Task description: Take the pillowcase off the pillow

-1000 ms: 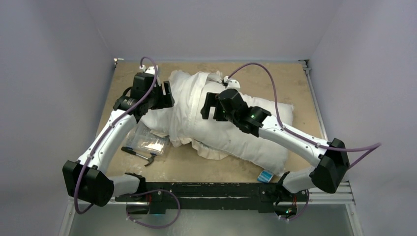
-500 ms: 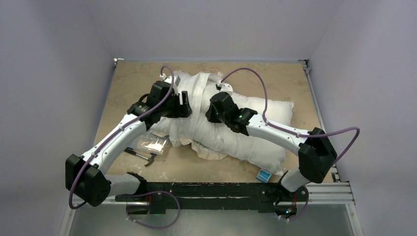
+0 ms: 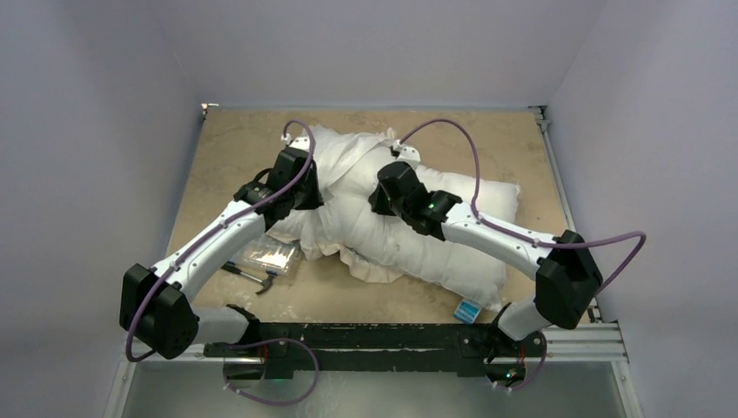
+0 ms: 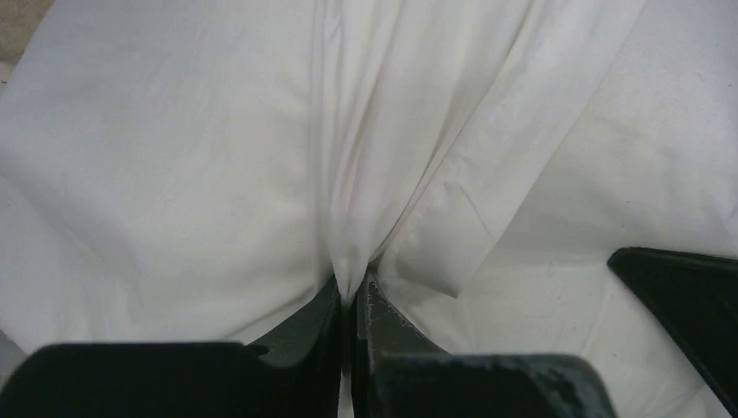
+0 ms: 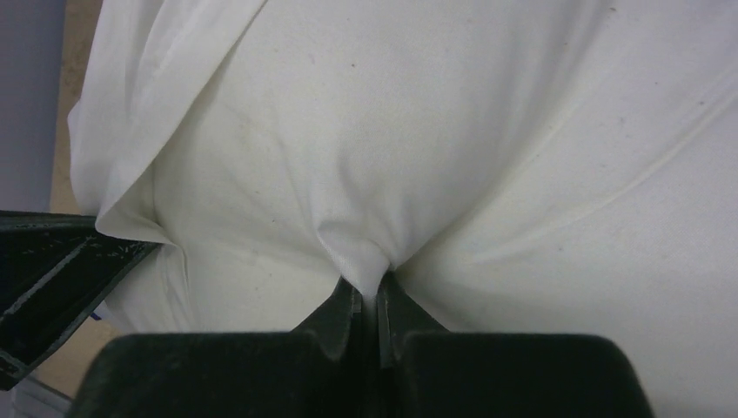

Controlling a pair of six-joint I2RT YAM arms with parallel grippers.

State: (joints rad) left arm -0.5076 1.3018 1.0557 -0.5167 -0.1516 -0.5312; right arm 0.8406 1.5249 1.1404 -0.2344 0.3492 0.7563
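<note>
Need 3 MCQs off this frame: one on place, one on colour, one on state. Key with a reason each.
1. Where is the blue-and-white tag?
A) at the far left table corner
B) at the pillow's near right corner
C) against the back wall

2. What colour are the arm cables?
A) purple
B) yellow
C) green

3. How are the left gripper and right gripper?
A) both open, hovering
B) one open, one shut
C) both shut on white fabric

Key:
1 B, the top view shows it at that corner, beside the right arm's base.
2 A, purple loops run over both arms.
3 C, each wrist view shows fingers pinching a fold.
</note>
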